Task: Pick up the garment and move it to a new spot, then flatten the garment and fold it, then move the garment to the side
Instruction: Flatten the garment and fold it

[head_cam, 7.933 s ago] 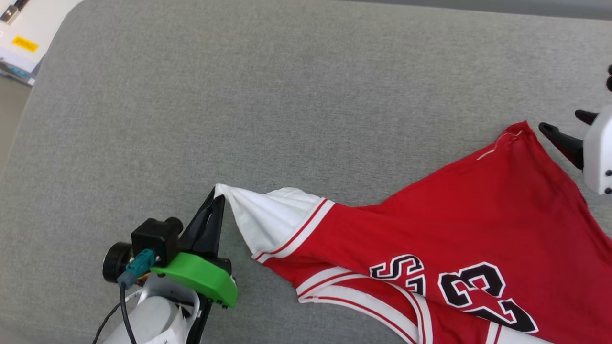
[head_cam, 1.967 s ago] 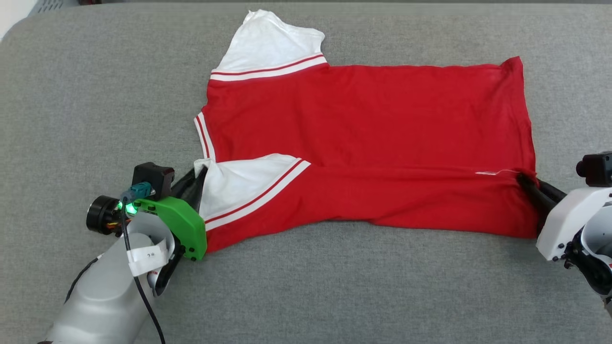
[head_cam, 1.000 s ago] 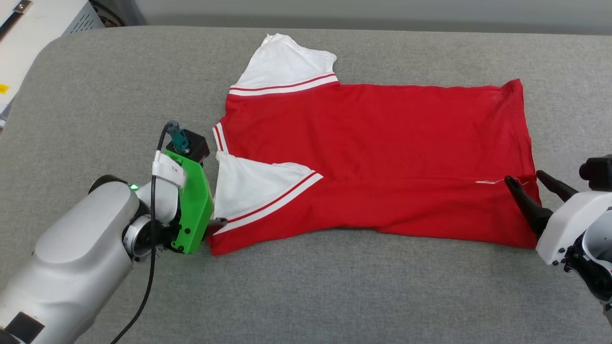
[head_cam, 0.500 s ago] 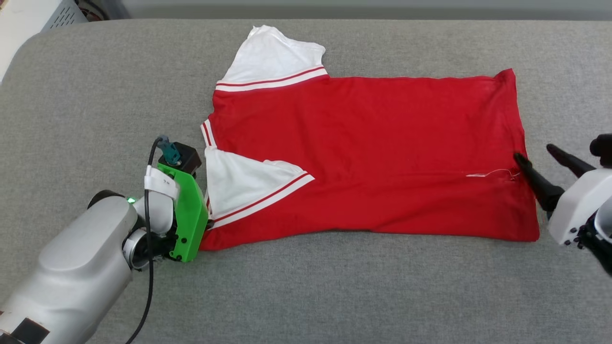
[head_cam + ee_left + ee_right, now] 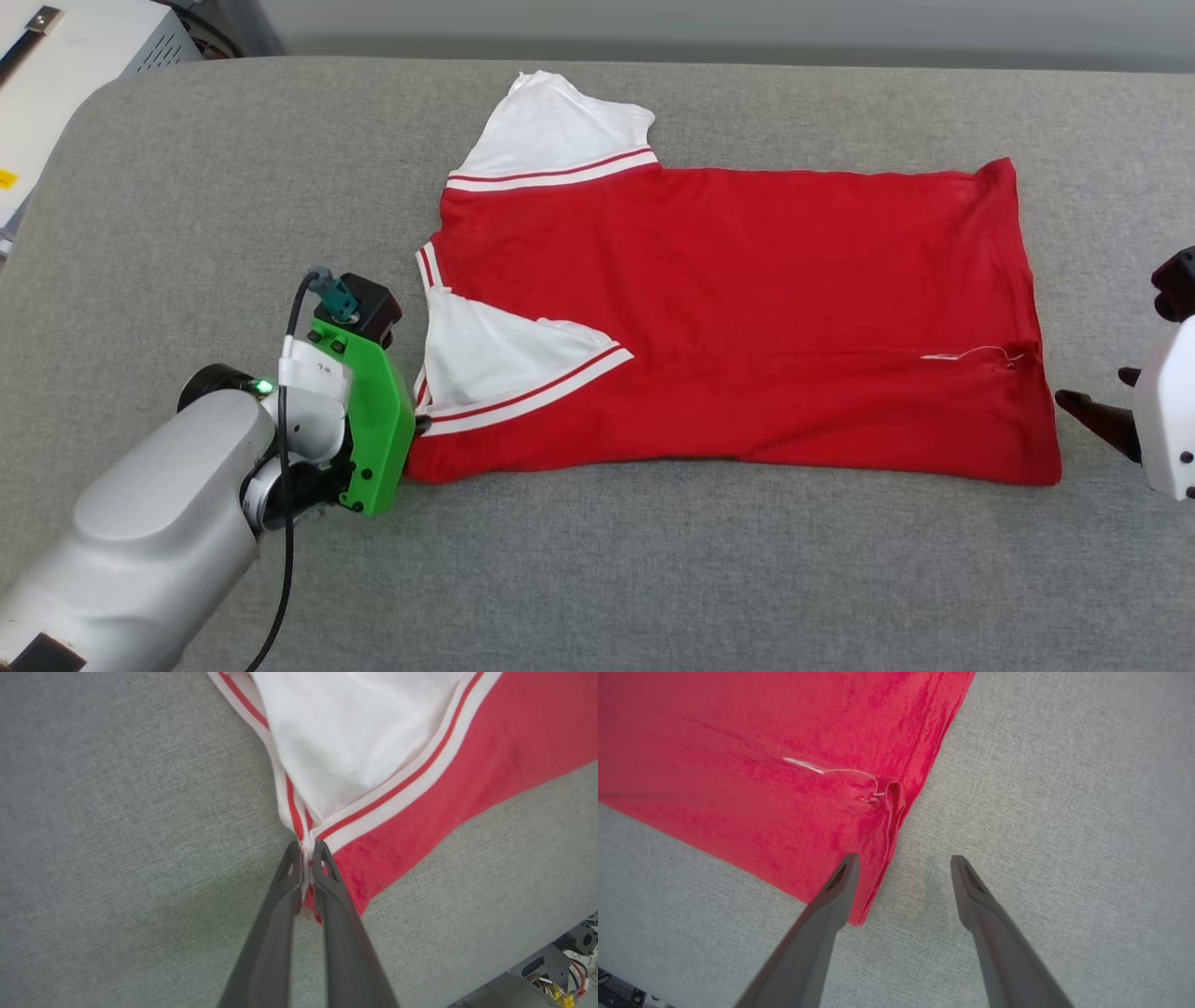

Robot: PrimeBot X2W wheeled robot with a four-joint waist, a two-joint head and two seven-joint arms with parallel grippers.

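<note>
The garment [image 5: 738, 308] lies spread on the grey padded surface [image 5: 597, 579], plain red side up, its near long edge folded over the body. One white sleeve [image 5: 560, 121] points away at the back; the other white sleeve [image 5: 485, 350] lies folded onto the red. My left gripper [image 5: 306, 851] is shut on the striped trim [image 5: 294, 816] at the garment's near left corner, also seen from the head as the left gripper [image 5: 418, 425]. Just off the hem's near right corner, my right gripper [image 5: 903, 861] stands open and holds nothing; its fingers [image 5: 1088, 415] show by the hem.
The grey padded surface runs wide in front of the garment and to its left. A white box [image 5: 65, 56] with a yellow label stands beyond the far left corner. A loose white thread [image 5: 822, 769] lies on the hem.
My left gripper has closed on the striped trim at the near left corner. My right gripper has drawn back off the hem, staying open. The head camera has shifted a little.
</note>
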